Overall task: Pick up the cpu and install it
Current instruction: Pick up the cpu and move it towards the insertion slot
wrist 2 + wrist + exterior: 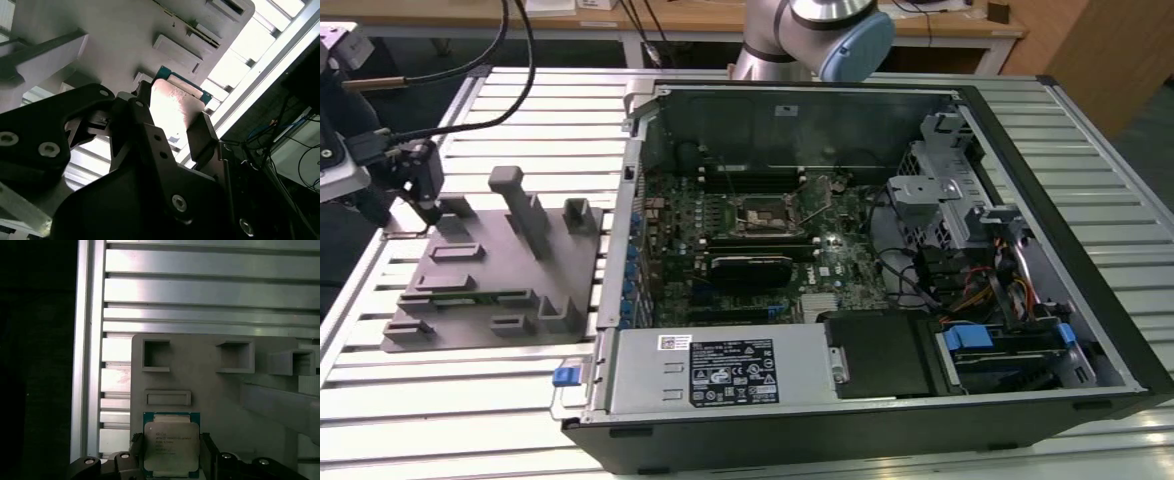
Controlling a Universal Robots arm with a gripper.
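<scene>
- Black gripper [432, 208] low over the grey moulded tray [225, 400] on the slatted aluminium tabletop [200, 290].
- Small flat square silver-topped cpu [171, 442] is held above the tray between the jaws, which appear closed against its two opposite edges.
- A clean pick likely calls for even pressure on both edges, the chip kept level.
</scene>
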